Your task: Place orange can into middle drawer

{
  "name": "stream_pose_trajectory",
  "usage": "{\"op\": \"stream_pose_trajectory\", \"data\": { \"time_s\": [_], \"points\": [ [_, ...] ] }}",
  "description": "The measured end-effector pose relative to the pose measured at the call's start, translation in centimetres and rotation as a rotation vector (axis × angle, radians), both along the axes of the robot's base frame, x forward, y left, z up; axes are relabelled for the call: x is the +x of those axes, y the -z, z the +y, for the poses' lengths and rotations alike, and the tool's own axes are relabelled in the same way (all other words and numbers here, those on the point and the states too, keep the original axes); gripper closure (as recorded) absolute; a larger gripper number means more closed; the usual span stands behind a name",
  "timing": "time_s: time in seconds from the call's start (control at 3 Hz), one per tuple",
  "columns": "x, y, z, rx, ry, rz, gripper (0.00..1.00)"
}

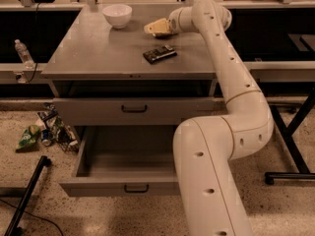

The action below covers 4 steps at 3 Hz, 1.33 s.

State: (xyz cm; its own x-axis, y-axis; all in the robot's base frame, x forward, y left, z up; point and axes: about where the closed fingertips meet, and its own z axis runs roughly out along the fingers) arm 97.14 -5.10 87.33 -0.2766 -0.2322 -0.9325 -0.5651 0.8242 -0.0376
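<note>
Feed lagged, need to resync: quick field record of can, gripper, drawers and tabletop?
can: rear right of the tabletop, at the gripper; lifted or resting unclear
gripper: at the can, above the tabletop's rear
middle drawer: pulled open, can not inside
upper drawer: shut
others: bowl rear left, packet before the can
</note>
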Motion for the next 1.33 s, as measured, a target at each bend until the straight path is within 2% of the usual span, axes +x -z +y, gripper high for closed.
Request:
{"op": "stream_pose_trajectory", "data": {
  "time_s": [0.33, 0.67, 1.0, 1.33],
  "points": [
    [-0.1, 0.2, 0.6, -0.009, -0.008, 0.008, 0.18],
    [-0.4, 0.6, 0.9, -0.036, -0.015, 0.026, 0.42],
    [-0.8, 1.1, 2.6, -0.053, -0.042, 0.055, 0.73],
    [-1.4, 1.0, 4.1, -0.059, -0.089, 0.052, 0.96]
  ]
}}
